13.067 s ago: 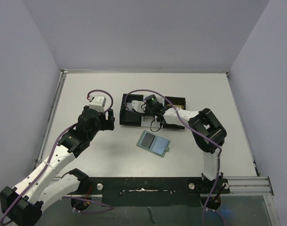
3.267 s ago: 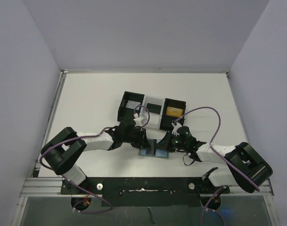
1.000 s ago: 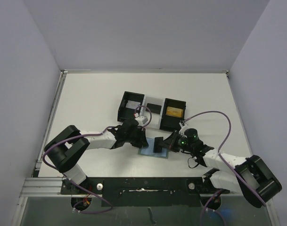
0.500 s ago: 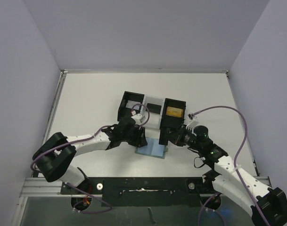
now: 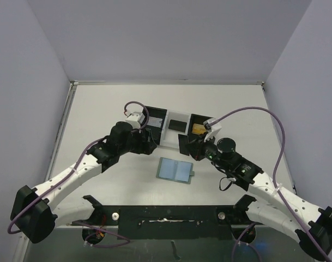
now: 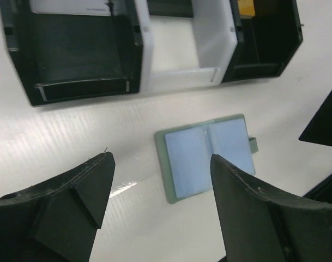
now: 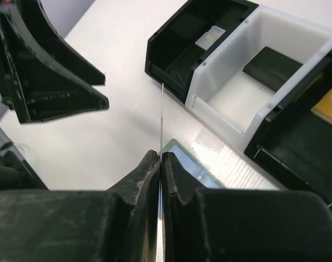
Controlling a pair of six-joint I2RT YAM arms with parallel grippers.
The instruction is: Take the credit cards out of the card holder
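Observation:
The card holder (image 5: 175, 170) lies open and flat on the table, grey-green rim with two pale blue pockets; it also shows in the left wrist view (image 6: 206, 155). My right gripper (image 5: 194, 147) is shut on a dark credit card (image 5: 185, 144), held above the table between the holder and the tray. In the right wrist view the card (image 7: 161, 117) is seen edge-on between the closed fingers (image 7: 146, 169). My left gripper (image 5: 146, 144) is open and empty, hovering above and left of the holder, its fingers (image 6: 86, 180) spread wide.
The black-and-white three-compartment tray (image 5: 165, 121) stands behind the holder. It has a white card (image 6: 73, 6) in the left compartment, a dark card (image 5: 178, 124) in the middle and a yellow card (image 5: 199, 129) in the right. Walls enclose the table on three sides.
My left gripper has let go of the holder and drawn back up and to the left. My right gripper has lifted the dark card away from the holder toward the tray.

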